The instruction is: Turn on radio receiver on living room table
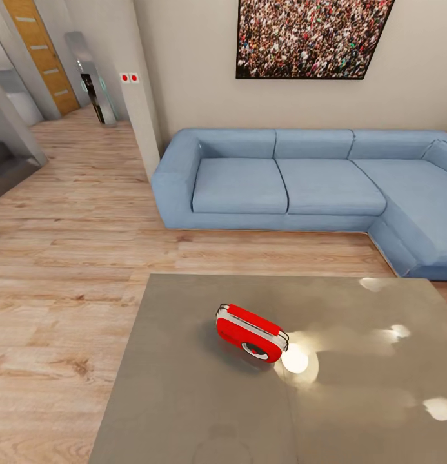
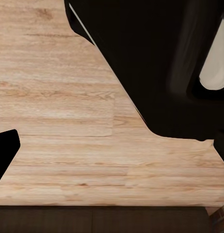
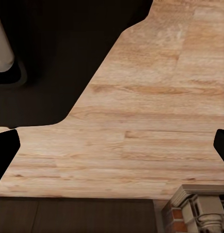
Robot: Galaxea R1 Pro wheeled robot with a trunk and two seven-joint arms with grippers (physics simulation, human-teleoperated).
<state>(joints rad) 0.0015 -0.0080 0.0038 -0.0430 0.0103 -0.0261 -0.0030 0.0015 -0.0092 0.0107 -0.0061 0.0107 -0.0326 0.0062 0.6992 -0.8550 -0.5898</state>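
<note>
Glossy grey table (image 1: pixel 184 399) fills the near foreground, radio receiver (image 1: pixel 251 332) lying near its middle, slightly left of centre, beside a bright ceiling-light reflection (image 1: pixel 295 359). Radio's long axis runs from near-right to far-left; round dial (image 1: pixel 255 350) faces near and a bit left, toward the robot. Both arms hang low over wood floor (image 1: pixel 75 258); in the wrist views dark fingertips sit at the frame edges, so right gripper (image 3: pixel 112 145) looks spread wide; left gripper (image 2: pixel 112 145) can't be judged. Radio lies ahead and above both; neither arm clearly nearer. Farther back: blue sofa (image 1: pixel 300 187), crowd picture (image 1: pixel 310 35).
</note>
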